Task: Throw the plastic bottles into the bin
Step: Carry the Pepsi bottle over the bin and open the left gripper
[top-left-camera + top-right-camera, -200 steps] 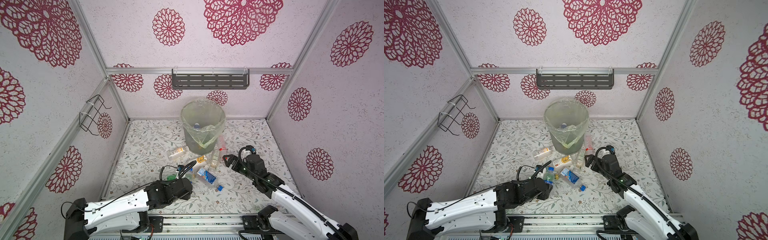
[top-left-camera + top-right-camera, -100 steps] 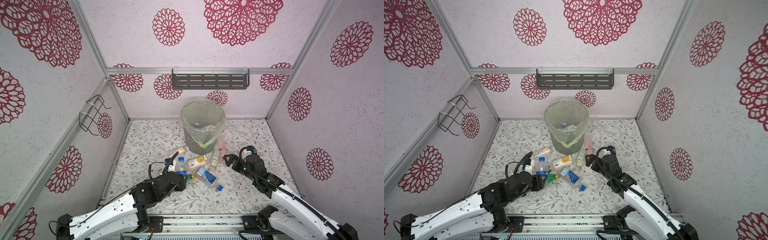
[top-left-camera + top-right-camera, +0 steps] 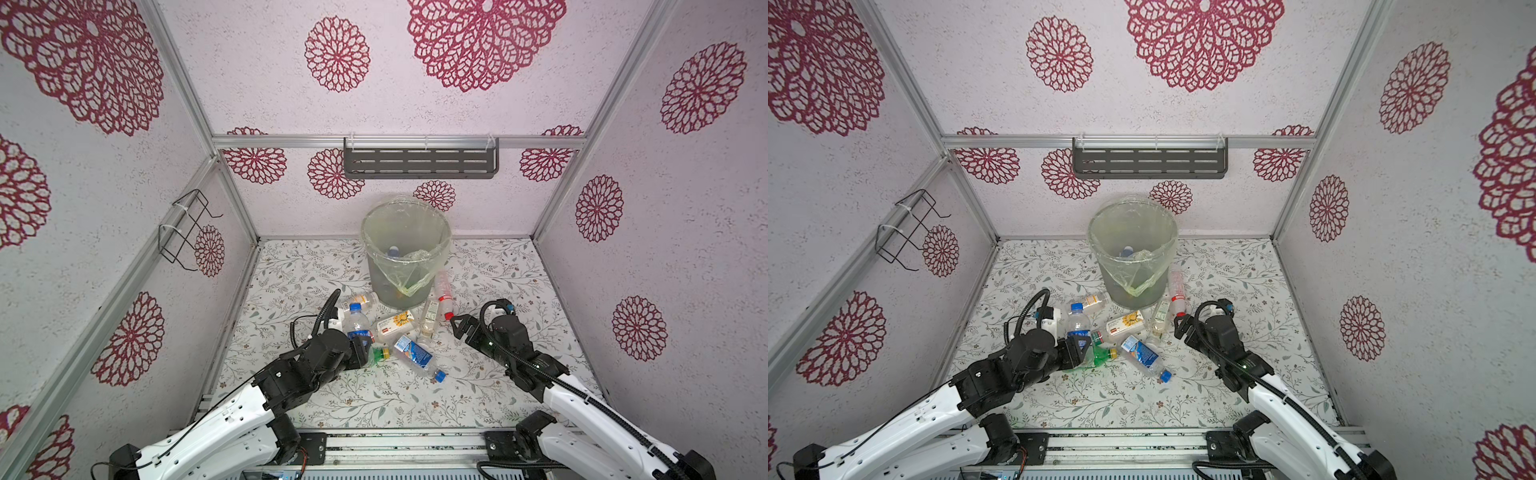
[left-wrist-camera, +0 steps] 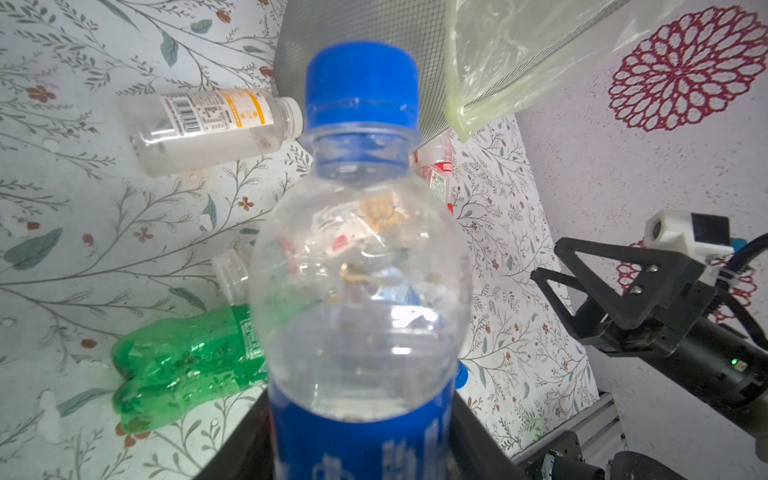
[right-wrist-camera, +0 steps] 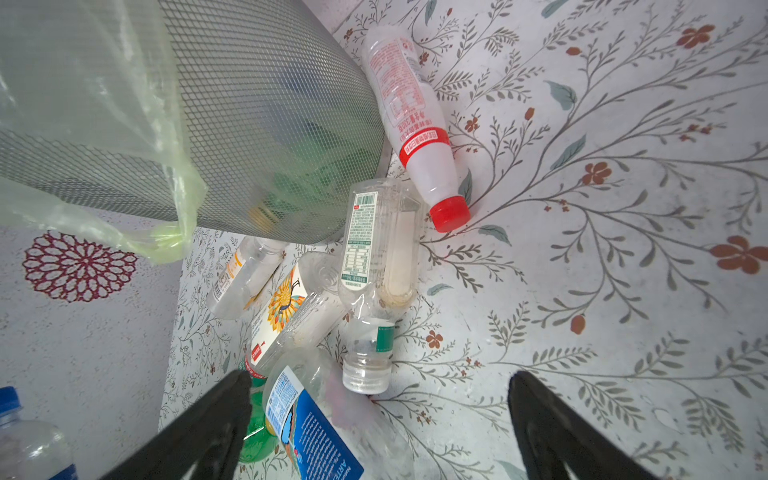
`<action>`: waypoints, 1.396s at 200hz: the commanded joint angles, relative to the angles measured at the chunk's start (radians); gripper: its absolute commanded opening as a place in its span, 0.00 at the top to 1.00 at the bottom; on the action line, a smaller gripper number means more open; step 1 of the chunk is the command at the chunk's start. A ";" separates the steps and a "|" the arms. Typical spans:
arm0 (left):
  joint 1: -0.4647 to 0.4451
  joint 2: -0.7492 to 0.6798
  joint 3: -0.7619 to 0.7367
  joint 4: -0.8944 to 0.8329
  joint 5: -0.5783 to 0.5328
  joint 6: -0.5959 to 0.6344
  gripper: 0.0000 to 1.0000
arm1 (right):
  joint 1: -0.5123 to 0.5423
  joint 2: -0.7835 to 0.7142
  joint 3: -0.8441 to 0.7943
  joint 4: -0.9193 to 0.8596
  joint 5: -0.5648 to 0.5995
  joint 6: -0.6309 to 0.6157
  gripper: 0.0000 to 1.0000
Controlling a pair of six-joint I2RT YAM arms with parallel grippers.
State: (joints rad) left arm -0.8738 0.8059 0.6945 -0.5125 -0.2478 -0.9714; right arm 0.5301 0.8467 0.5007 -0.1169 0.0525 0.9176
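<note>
We hold the blue-cap bottle (image 4: 360, 266) clamped between the left gripper (image 3: 362, 341) fingers. Right gripper (image 5: 378, 374) fingers stand wide, clear bottle (image 5: 376, 249) just ahead of them, bin (image 3: 382, 286) beyond.

The white-shelled left arm (image 3: 232, 417) and right arm (image 3: 590, 411) have black joints and looping black cables (image 3: 328, 307). The right gripper (image 3: 456, 327) has black, triangular cut-out fingers (image 4: 660, 286) (two silver screws, one green light).

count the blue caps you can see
3: one on the held bottle, one on the lying blue-label bottle, one inside the bin; more may be hidden there.
</note>
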 commanded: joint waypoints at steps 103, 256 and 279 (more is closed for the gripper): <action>0.074 -0.125 0.016 0.149 -0.046 0.051 0.48 | -0.003 0.000 0.046 -0.033 0.066 -0.032 0.01; 0.332 0.373 0.523 0.221 0.261 0.162 0.44 | -0.005 0.017 0.059 -0.040 0.064 -0.054 0.01; 0.372 0.670 0.873 0.134 0.348 0.170 0.33 | -0.005 0.005 0.048 -0.036 0.059 -0.044 0.01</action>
State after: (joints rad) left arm -0.5404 1.2591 1.3216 -0.3092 -0.0261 -0.8383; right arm 0.5289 0.8768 0.5236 -0.1558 0.1013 0.8833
